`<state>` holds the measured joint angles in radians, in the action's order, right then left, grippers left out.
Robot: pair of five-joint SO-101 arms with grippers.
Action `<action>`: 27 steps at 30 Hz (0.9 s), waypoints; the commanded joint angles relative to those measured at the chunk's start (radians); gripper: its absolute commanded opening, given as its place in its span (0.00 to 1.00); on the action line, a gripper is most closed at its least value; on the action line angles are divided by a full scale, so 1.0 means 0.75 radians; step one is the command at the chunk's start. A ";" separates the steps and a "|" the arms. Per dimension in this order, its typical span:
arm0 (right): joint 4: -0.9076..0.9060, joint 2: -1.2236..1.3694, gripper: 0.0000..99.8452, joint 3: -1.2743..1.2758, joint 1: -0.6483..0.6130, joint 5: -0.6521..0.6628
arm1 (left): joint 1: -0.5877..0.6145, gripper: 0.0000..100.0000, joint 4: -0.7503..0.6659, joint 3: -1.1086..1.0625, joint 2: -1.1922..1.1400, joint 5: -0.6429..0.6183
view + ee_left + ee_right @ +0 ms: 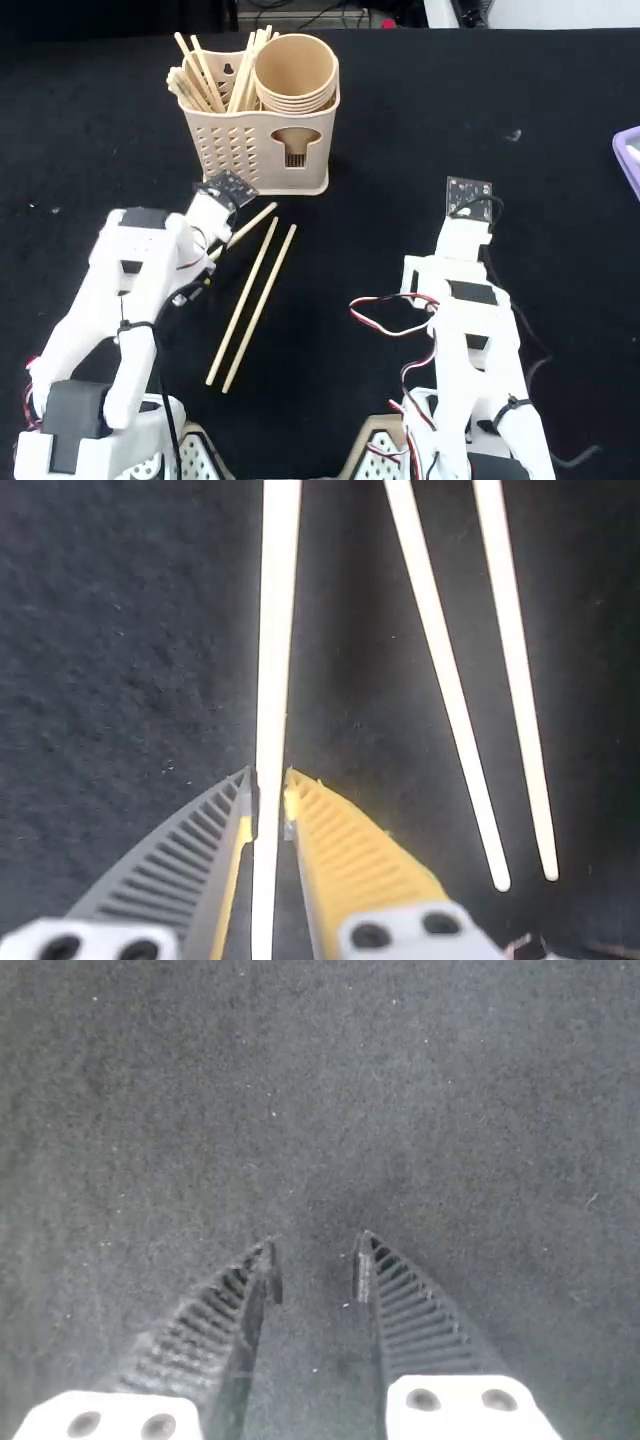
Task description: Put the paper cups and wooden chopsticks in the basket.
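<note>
Left gripper (268, 792) pinches one chopstick (276, 630) near the table's middle, beside two loose chopsticks (242, 300). Step in hand: pickup. Next move: lift, tilt upright, release into basket (230, 150) near the far edge

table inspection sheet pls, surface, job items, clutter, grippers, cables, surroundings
surface: black cloth, flat
job's things: basket holds stacked paper cups and a bunch of chopsticks; two loose chopsticks lie on the cloth before it
clutter: purple object at the cloth's edge
grippers: left gripper shut on a third chopstick; right gripper open over bare cloth
cables: red and white wires loop off the right arm
surroundings: dark cables beyond the far edge
</note>
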<state>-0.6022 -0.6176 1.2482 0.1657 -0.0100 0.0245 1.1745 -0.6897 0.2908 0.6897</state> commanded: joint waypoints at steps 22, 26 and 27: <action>0.045 -0.034 0.13 -0.011 -0.014 0.002 | -0.040 0.03 -0.489 0.087 1.154 -0.702; 0.061 -0.032 0.13 -0.003 -0.014 0.002 | -0.040 0.03 -0.872 0.013 1.170 -0.972; 0.061 -0.032 0.13 -0.003 -0.014 0.002 | -0.040 0.03 -0.988 -0.007 1.160 -1.041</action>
<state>-0.5792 -0.6176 1.2482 0.1657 -0.0100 0.0031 0.6682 -0.6820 1.1531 0.0575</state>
